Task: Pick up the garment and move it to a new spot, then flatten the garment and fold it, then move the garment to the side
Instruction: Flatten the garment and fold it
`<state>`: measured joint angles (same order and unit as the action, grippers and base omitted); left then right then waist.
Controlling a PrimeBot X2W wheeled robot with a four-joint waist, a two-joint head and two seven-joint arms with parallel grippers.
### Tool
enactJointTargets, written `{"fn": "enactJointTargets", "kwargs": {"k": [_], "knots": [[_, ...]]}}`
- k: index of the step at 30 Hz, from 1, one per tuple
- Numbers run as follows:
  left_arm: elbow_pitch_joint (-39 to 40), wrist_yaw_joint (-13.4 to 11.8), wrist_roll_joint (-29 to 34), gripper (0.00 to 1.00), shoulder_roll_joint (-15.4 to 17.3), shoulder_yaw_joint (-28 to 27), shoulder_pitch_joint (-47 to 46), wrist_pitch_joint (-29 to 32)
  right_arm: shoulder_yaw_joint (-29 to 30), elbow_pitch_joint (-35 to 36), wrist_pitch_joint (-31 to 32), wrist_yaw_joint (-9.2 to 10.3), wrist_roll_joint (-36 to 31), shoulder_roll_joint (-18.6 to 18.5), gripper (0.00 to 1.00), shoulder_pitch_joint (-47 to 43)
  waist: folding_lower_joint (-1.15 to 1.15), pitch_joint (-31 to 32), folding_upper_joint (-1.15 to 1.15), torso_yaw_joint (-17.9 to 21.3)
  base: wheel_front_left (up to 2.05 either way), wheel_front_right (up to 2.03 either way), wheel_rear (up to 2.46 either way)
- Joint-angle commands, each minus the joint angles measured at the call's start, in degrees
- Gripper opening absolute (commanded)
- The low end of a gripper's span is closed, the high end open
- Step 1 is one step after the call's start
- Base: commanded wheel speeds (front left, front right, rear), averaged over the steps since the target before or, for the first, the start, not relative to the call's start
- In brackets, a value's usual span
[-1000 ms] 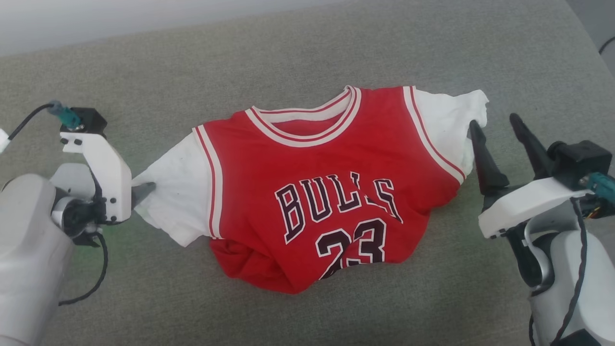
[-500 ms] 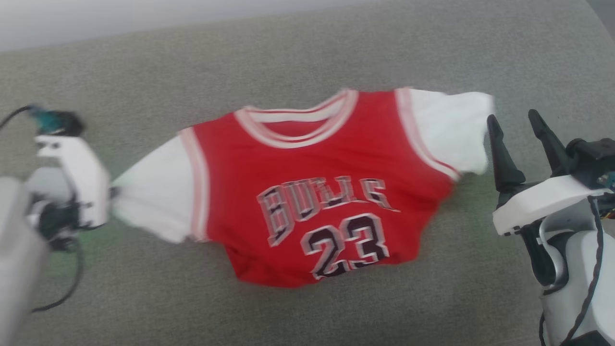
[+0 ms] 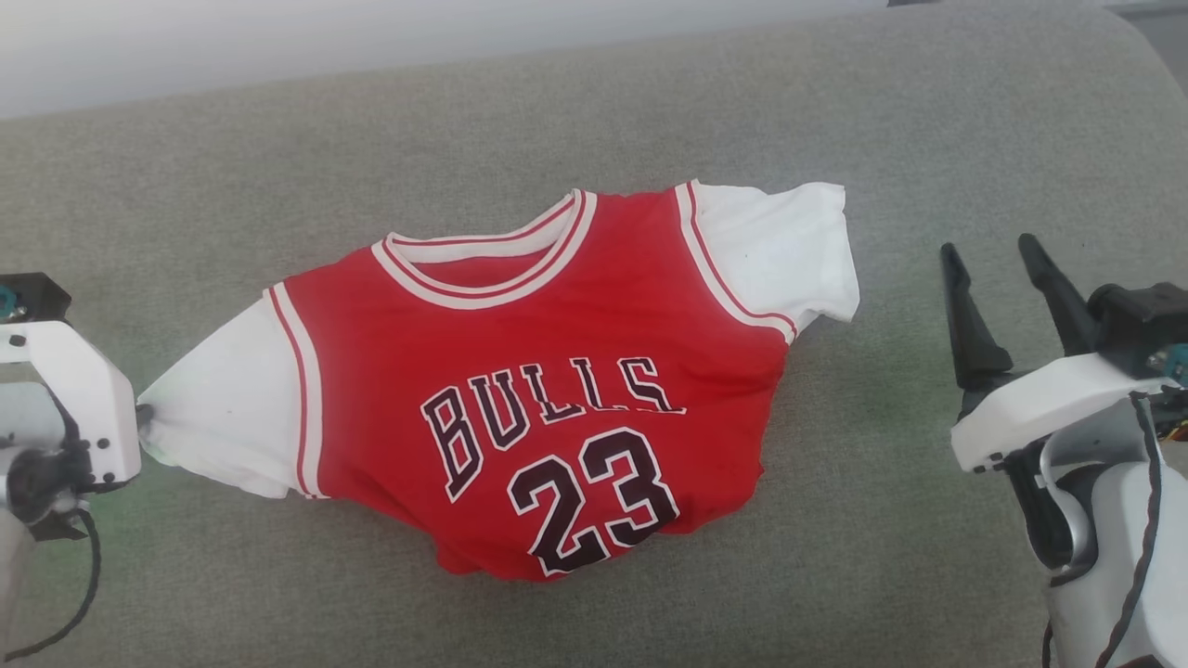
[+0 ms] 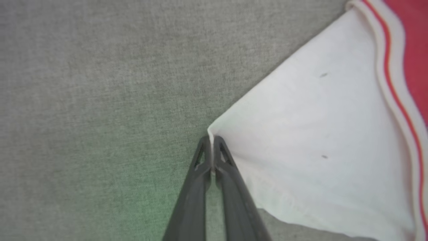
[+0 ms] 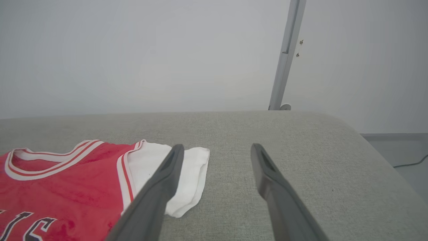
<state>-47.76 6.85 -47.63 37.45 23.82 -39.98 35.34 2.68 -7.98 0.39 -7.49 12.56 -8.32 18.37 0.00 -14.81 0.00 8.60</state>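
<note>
Drags the garment (image 3: 520, 390) left of its earlier spot, now centre-left on the grey cushion (image 3: 742, 93), with the left hand (image 4: 211, 144) pinched shut on the white sleeve tip (image 4: 227, 137); keeps the right hand (image 3: 986, 244) wide open, empty; wants a low, steady pull to spare the thin pinch

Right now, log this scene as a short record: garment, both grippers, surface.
garment: red jersey, lettered face up, lower hem bunched, lying on the cushion
left gripper: shut, pinching the corner of one white sleeve
right gripper: open, beside the other white sleeve, apart from it
surface: grey fabric cushion
fold: not yet begun
</note>
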Motion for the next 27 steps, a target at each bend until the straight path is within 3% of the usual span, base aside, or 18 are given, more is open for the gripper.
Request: {"fn": "enactJointTargets", "kwargs": {"k": [1, 15, 21, 23, 27], "knots": [[-0.8, -0.5, -0.3, 1.00, -0.5, 0.5, 2.2, 0.0, 0.0, 0.0, 0.0, 0.00, 0.4, -0.1, 1.00, -0.5, 0.00, 0.3, 0.00, -0.1, 0.00, 0.00, 0.00], [2.8, -4.7, 1.3, 1.00, -1.2, 2.4, -1.7, 4.5, -0.5, 2.1, 1.9, 0.00, 0.7, -0.7, 1.00, -1.0, 0.00, 1.1, 0.00, -1.1, 0.00, 0.00, 0.00], [0.5, -5.1, 0.5, 1.00, -4.1, 3.2, -1.8, 5.7, -1.7, 3.2, 4.2, 0.00, 1.6, -1.3, 1.00, 0.2, 0.00, -0.9, 0.00, -1.1, 0.00, 0.00, 0.00], [-0.4, -4.6, -0.5, 0.00, -5.4, 3.4, -1.4, 7.0, -2.0, 3.0, 5.5, 0.00, 2.3, -1.4, 1.00, 0.9, 0.00, -1.4, 0.00, -1.3, 0.00, 0.00, 0.00], [-1.0, -3.9, -0.6, 0.00, -6.6, 4.0, -2.4, 6.4, -3.1, 0.9, 9.2, 0.00, 3.4, -2.4, 1.00, 3.9, 0.00, -2.6, 0.00, -2.2, 0.00, 0.00, 0.00]]}}
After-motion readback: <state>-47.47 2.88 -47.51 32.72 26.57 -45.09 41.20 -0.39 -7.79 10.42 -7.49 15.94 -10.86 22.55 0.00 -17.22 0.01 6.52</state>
